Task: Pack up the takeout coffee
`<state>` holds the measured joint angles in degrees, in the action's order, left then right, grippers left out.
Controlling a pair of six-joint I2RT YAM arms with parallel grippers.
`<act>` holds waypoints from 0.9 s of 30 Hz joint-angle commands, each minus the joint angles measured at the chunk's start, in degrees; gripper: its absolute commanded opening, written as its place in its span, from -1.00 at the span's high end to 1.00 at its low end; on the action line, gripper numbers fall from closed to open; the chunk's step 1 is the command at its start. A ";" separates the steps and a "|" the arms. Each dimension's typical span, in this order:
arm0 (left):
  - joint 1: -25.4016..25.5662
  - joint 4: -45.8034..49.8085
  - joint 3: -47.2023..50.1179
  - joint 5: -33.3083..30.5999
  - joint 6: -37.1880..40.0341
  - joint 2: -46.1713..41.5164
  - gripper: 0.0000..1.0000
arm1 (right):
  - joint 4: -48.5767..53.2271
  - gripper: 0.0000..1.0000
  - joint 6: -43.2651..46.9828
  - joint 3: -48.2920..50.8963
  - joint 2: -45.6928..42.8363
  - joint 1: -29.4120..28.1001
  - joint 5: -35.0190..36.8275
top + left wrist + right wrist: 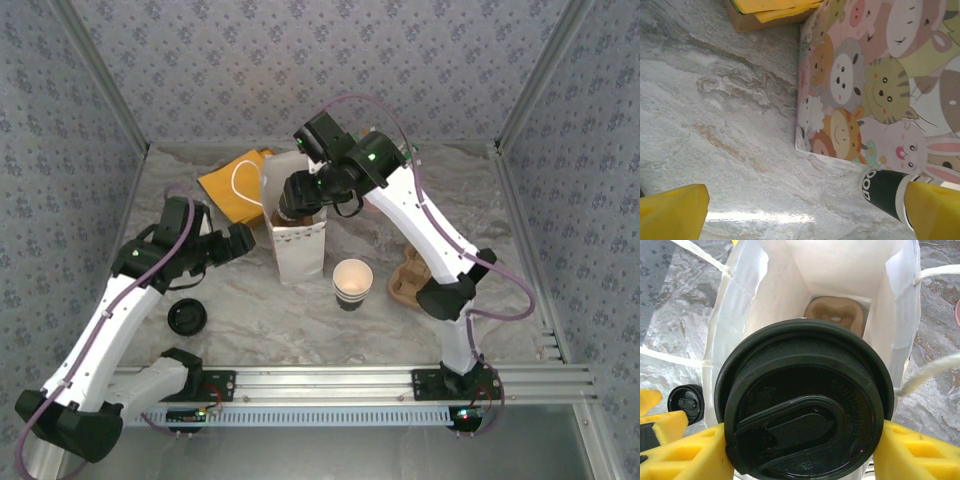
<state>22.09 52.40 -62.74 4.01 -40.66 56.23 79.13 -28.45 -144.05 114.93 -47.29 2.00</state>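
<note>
A stack of open paper cups with a cream rim, thin dark rings and a dark base stands on the table right of the white paper bag (298,245). Its dark base (883,192) shows past the bag's cartoon-animal side (875,80). My right gripper (300,195) is shut on the takeout coffee, a cup with a black lid (802,417), and holds it over the bag's open mouth (835,275). A brown cardboard carrier (835,314) lies at the bottom of the bag. My left gripper (245,240) hangs open left of the bag, its yellow fingers (675,207) holding nothing.
A loose black lid (187,317) lies at the front left, also seen beside the bag (686,402). A brown cardboard carrier (408,280) sits under the right arm. Yellow napkins (235,185) lie at the back left. Patterned walls close in three sides.
</note>
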 commanded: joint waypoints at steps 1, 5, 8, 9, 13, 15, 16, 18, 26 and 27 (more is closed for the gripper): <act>-1.26 -0.37 -0.82 -1.90 1.79 1.01 -0.99 | 2.08 -0.29 1.35 -2.28 1.78 -0.44 1.95; -2.49 -2.39 1.31 -0.11 2.76 3.12 -1.00 | 2.93 -0.28 1.38 -3.51 3.78 -0.94 2.51; -2.54 -4.29 3.01 1.37 2.66 5.35 -1.00 | 3.78 -0.28 1.38 -4.60 5.30 -1.10 2.55; -2.52 -5.19 3.70 1.91 2.59 6.16 -1.00 | 4.02 -0.28 1.29 -5.03 5.78 -1.26 2.70; -2.53 -7.96 6.48 2.91 2.15 8.76 -1.00 | 4.06 -0.28 1.03 -5.45 6.95 -1.59 2.92; -2.49 -9.83 8.06 3.75 1.87 10.15 -1.00 | 3.99 -0.28 0.88 -5.45 7.62 -1.76 2.73; -2.40 -10.53 8.68 4.05 1.79 10.90 -1.00 | 4.01 -0.28 0.70 -5.45 7.91 -1.78 2.66; -2.27 -12.22 9.71 4.74 1.62 12.73 -1.00 | 4.16 -0.28 0.50 -5.47 8.36 -1.76 2.41; -1.39 -16.97 10.09 5.21 2.11 19.95 -1.00 | 5.31 -0.29 0.64 -5.29 8.95 -1.62 2.35; -1.35 -17.30 10.18 5.44 2.08 20.58 -1.00 | 5.40 -0.28 0.67 -5.28 8.95 -1.58 2.39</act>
<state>20.38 37.78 -52.75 8.40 -39.44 75.66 82.28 -27.99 -147.70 123.17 -48.77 3.70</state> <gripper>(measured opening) 0.997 0.646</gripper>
